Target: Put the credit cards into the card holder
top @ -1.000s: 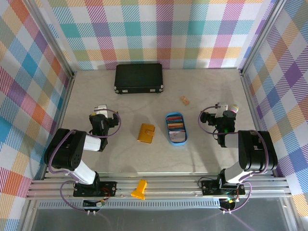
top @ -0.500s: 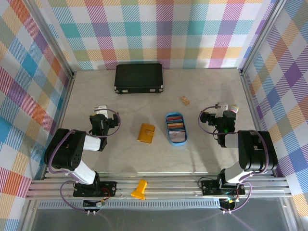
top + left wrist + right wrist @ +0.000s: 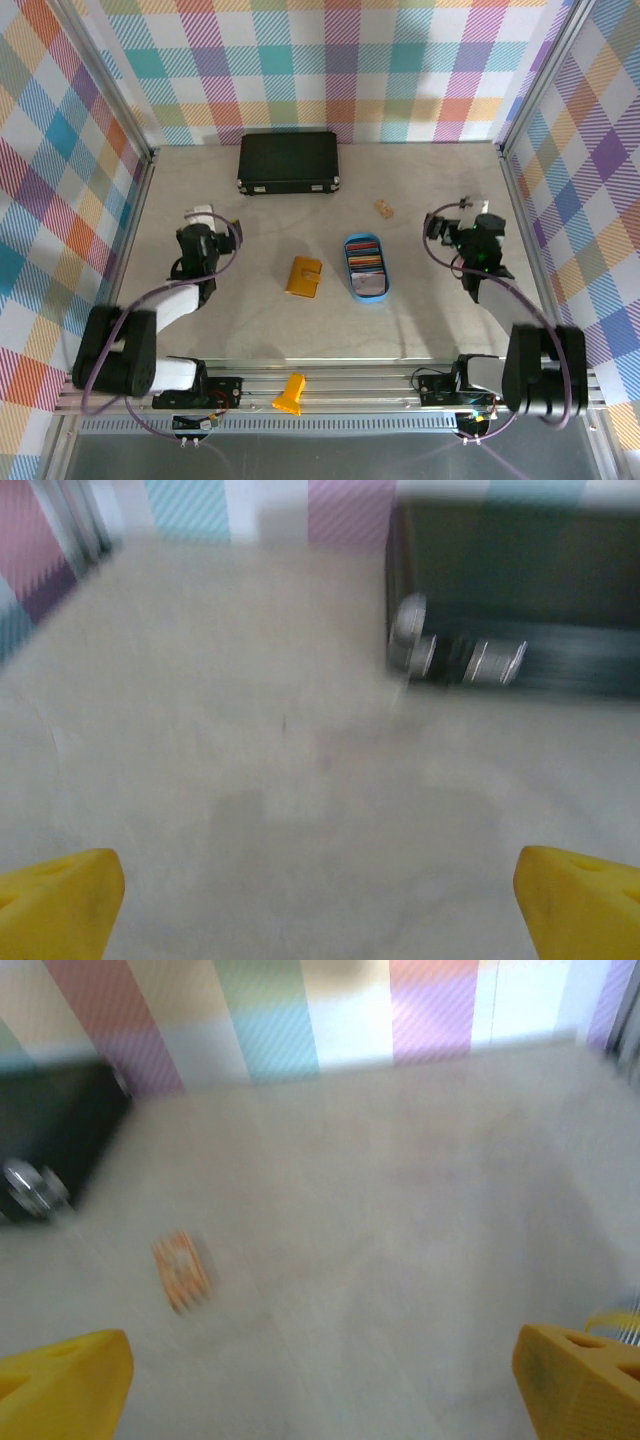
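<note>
The mustard-yellow card holder [image 3: 304, 277] lies shut on the table's middle. Just right of it a blue oval tray [image 3: 367, 268] holds the credit cards [image 3: 366, 262], orange-red and grey ones on top. My left gripper [image 3: 203, 214] hovers left of the card holder, well apart from it. In the left wrist view its yellow fingertips [image 3: 60, 898] stand wide apart over bare table, so it is open. My right gripper [image 3: 467, 207] hangs right of the tray. Its fingertips [image 3: 65, 1385] are also spread wide with nothing between them.
A large black case [image 3: 288, 162] lies shut at the back; its metal latches [image 3: 470, 660] show in the left wrist view. A small orange object [image 3: 384, 208] sits behind the tray, also blurred as the orange object [image 3: 180, 1271] ahead of the right gripper. A yellow piece [image 3: 290, 394] rests on the front rail.
Both arms have stretched out and lifted from their folded rest pose; both grippers moved toward the back of the table. The card holder, tray and cards have not moved.
</note>
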